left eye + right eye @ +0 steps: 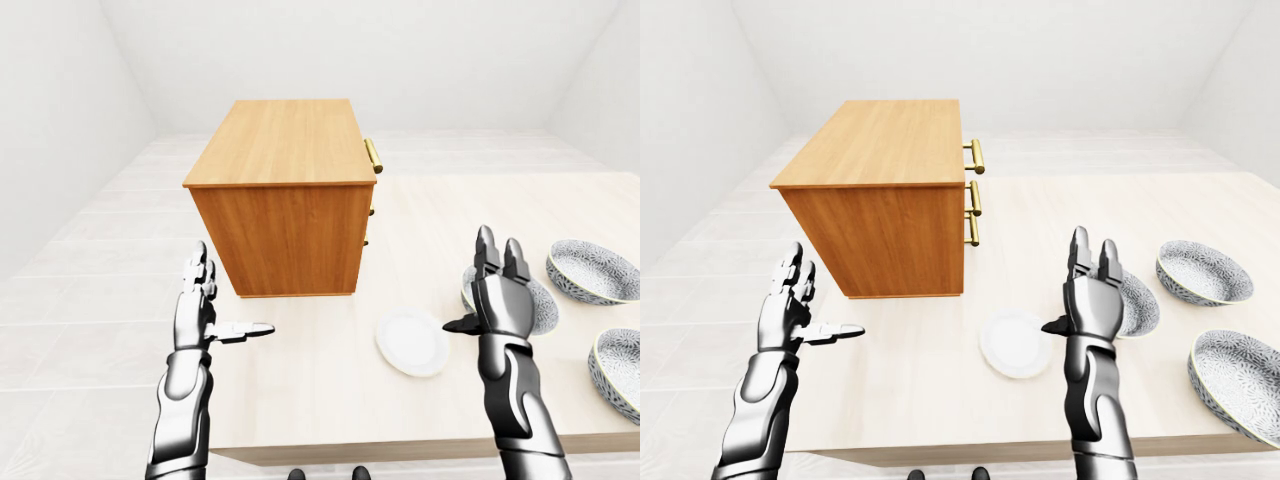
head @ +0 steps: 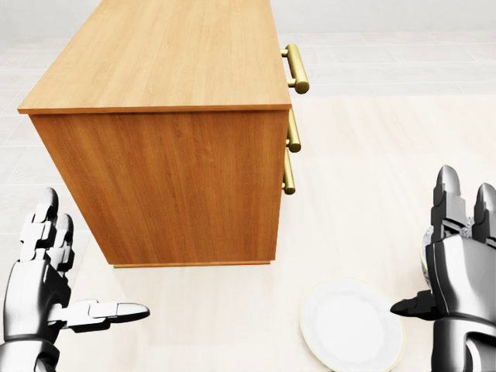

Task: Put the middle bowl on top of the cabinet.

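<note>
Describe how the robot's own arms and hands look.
The left hand and right hand, with their forearms, are glossy silver-grey metal in rounded segments with darker joints. Each hand has a thumb and several jointed fingers with rounded tips. No cables, sleeves or markings show.

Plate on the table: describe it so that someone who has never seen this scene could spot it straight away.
In the right-eye view, find the wooden cabinet on the left part of the table. The plate lies below and right of its lower right corner, just left of the right hand. It is plain white and flat, while the bowls further right are deep and grey-patterned.
</note>
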Controlling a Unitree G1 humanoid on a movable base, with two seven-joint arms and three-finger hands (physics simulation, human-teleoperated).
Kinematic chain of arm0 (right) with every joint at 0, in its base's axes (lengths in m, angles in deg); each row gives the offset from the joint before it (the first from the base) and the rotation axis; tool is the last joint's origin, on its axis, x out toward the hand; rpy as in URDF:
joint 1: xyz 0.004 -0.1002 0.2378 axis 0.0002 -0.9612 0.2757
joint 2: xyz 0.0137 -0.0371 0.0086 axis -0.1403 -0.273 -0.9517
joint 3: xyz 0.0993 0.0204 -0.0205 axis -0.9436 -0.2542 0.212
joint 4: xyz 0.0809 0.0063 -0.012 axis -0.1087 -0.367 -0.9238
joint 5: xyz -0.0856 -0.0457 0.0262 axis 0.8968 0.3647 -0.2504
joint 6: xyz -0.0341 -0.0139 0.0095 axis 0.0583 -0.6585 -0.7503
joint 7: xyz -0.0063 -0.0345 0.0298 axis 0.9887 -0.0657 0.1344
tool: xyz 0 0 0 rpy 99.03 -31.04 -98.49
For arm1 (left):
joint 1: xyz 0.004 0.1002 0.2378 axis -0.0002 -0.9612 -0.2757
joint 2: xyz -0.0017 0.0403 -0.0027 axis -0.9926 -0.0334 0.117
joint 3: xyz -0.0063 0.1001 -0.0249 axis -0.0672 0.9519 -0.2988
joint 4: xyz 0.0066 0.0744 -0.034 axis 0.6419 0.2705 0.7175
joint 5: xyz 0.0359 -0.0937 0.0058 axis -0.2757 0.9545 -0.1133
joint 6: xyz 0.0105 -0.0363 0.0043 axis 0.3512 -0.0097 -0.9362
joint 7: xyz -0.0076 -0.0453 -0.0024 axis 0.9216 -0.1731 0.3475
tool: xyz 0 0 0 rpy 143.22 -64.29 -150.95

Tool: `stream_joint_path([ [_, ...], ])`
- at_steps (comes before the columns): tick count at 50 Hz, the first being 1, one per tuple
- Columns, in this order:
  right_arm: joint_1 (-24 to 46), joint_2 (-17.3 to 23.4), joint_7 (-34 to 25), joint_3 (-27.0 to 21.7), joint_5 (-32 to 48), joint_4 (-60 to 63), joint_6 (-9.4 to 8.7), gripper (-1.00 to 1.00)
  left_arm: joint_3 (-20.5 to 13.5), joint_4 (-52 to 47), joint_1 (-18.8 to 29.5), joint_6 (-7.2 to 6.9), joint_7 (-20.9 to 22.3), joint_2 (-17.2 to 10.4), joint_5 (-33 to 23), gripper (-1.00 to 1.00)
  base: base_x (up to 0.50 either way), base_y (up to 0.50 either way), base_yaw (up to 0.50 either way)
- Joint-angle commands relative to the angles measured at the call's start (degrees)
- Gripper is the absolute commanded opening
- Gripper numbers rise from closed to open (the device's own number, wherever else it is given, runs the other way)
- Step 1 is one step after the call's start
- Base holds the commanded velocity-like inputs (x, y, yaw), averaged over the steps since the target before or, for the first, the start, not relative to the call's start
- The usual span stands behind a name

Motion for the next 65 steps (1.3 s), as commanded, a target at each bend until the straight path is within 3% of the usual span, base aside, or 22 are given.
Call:
stream_joint_path([
  [1, 1.7, 1.57, 0.54, -0.79, 4.06, -3.38, 0.0, 1.0, 0.19, 0.88, 0.08, 0.6, 1.17, -0.43, 1.08, 1.0, 0.0, 0.0, 0.0],
  [32, 6.42, 4.99, 6.08, 0.0, 0.97, -22.44, 0.0, 1.0, 0.08, -1.57, -0.36, -0.85, 1.35, -0.29, 0.97, 1.0, 0.0, 0.0, 0.0],
  [41, 7.03, 5.53, 6.44, 0.5, 0.14, -23.46, 0.0, 1.0, 0.22, -0.56, -0.3, -0.14, 1.36, -0.14, 0.83, 1.0, 0.0, 0.0, 0.0],
  [44, 7.16, 5.68, 7.08, 0.57, -0.15, -24.6, 0.0, 1.0, 0.61, 0.78, -0.48, 1.09, 1.29, 0.01, 0.26, 1.0, 0.0, 0.0, 0.0],
  [49, 7.8, 6.32, 7.87, 0.48, -0.87, -26.9, 0.0, 1.0, 0.32, -0.15, -0.47, 0.1, 1.41, -0.23, 0.78, 1.0, 0.0, 0.0, 0.0],
  [53, 7.33, 6.54, 7.64, 0.37, -1.23, -26.1, 0.0, 1.0, 0.54, 0.45, -0.63, 0.86, 1.35, -0.05, 0.47, 1.0, 0.0, 0.0, 0.0],
  [57, 6.8, 6.85, 7.07, -0.05, -1.38, -24.77, 0.0, 1.0, 0.49, 0.11, -0.84, 0.23, 1.86, -0.17, 0.98, 1.0, 0.0, 0.0, 0.0],
  [65, 6.44, 7.15, 7.07, -0.61, -1.36, -24.61, 0.0, 1.0, 0.48, -0.04, -1.06, 0.37, 1.97, -0.05, 0.8, 1.0, 0.0, 0.0, 0.0],
])
